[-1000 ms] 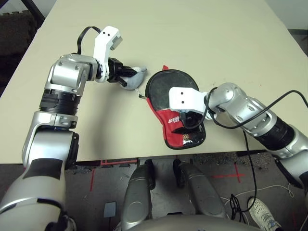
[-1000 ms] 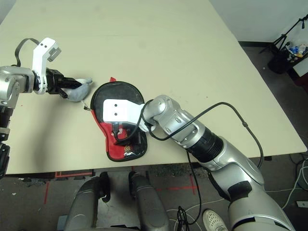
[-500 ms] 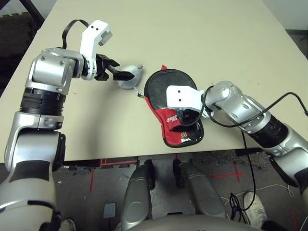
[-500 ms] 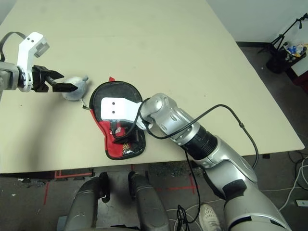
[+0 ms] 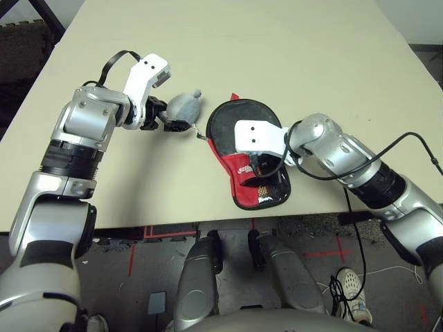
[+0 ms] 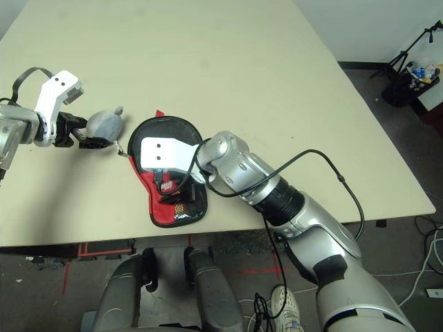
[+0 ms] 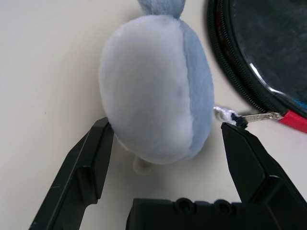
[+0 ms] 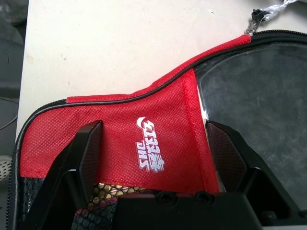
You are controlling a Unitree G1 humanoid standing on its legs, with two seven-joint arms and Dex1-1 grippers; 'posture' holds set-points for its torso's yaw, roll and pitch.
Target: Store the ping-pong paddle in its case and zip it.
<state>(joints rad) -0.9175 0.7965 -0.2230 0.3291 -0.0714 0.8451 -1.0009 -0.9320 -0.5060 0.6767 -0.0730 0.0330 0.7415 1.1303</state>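
Nearest you, your right gripper (image 8: pixel 152 158) stands spread wide over the red panel of the case (image 5: pixel 243 142), gripping nothing; the case lies flat at the table (image 5: pixel 291 62) front edge. At its ten o'clock, your left gripper (image 7: pixel 165 153) gapes around the grey-white soft lump (image 7: pixel 153 91), not clamping it.

The left end effector (image 7: pixel 165 143) has spread its fingers wide; the right end effector (image 8: pixel 153 155) hangs open, angled down.
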